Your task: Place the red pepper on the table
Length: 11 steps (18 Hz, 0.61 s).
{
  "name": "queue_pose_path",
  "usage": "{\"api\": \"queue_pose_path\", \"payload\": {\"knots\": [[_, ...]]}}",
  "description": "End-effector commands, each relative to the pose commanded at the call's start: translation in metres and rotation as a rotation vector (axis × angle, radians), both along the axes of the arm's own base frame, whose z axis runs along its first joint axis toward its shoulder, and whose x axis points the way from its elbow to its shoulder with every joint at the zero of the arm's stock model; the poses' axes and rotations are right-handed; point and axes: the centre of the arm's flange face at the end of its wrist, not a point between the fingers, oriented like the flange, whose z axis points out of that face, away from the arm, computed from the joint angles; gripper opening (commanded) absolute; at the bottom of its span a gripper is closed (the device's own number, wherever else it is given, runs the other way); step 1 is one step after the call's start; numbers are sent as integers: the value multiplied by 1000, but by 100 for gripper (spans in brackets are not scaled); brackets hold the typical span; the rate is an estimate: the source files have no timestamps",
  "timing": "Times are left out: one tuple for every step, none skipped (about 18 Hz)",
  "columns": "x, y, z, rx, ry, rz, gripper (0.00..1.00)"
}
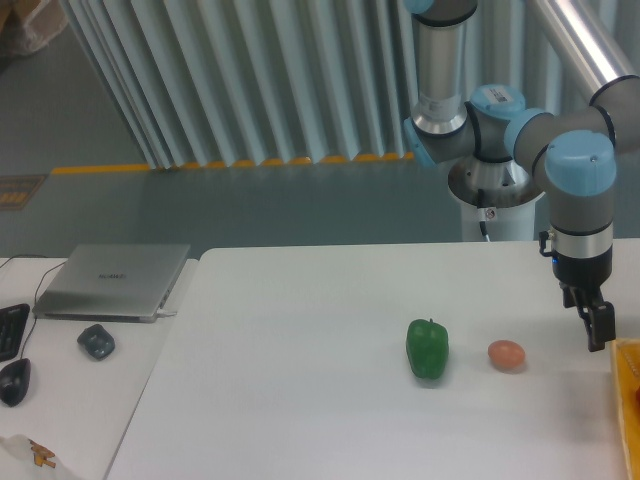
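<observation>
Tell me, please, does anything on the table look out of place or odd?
Nothing stands out. The green pepper stands upright on the table, the orange egg-shaped thing lies apart to its right, and the gripper hangs by the right edge. No red pepper shows.

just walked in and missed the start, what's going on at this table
A grey and blue robot arm hangs its pincer well above the right end of the large white table, beside a yellow-orange object at the frame edge. No red pepper is visible, and the pincer holds nothing. A glossy green bell pepper and a small orange-pink egg-shaped thing sit untouched on the table.
</observation>
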Motion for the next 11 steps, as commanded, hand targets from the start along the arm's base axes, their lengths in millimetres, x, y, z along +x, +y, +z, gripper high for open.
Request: {"api": "queue_pose_path", "payload": {"knots": [[-3,2,6,13,17,0,100],[-8,2,13,26,34,2,100],[-18,-3,21,39,48,15,100],[-29,-3,31,51,69,9,100],[-33,-1,33,50,82,-19,100],[-37,2,31,46,88,-47,100],[-40,5,33,54,105,-62,100],[-43,6,34,64,119,-60,100],[-46,8,31,68,131,-60,100],[-48,9,27,70,136,-59,100],[-50,9,24,68,132,-52,100]]}}
